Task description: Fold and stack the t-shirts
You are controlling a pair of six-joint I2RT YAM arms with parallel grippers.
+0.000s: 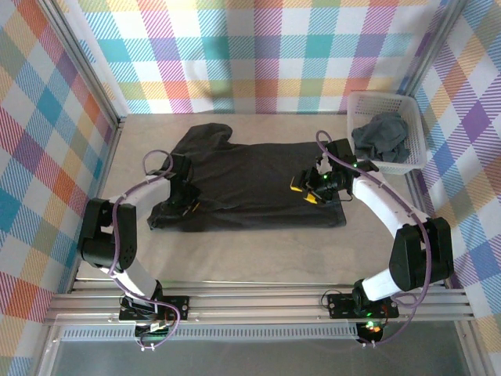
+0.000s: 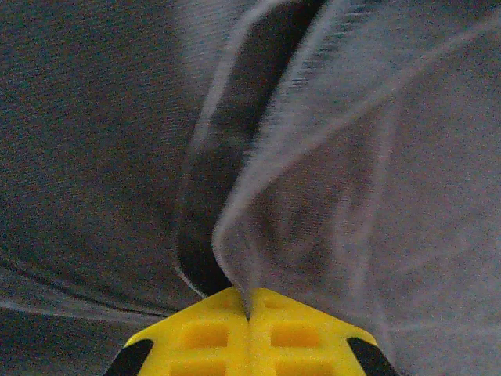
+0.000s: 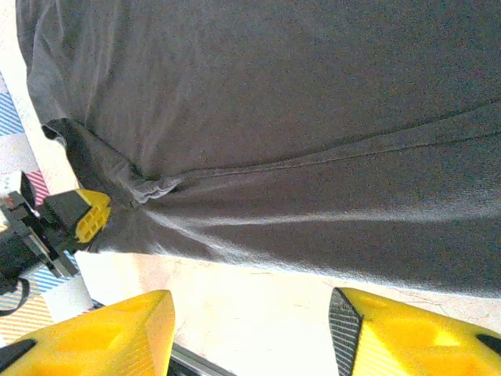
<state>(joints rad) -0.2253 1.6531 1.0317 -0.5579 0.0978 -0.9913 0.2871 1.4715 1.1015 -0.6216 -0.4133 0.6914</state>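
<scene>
A dark grey t-shirt lies spread over the middle of the table, one sleeve pointing to the far left. My left gripper sits on its left part. In the left wrist view this gripper is shut on a raised fold of the t-shirt. My right gripper hangs over the shirt's right part. Its yellow fingers stand wide apart with bare table between them, just short of the t-shirt's edge. A second crumpled t-shirt lies in the basket.
The white lattice basket stands at the far right against the checked wall. Bare table runs between the shirt and the arm bases. The left gripper's yellow tip appears at the left of the right wrist view.
</scene>
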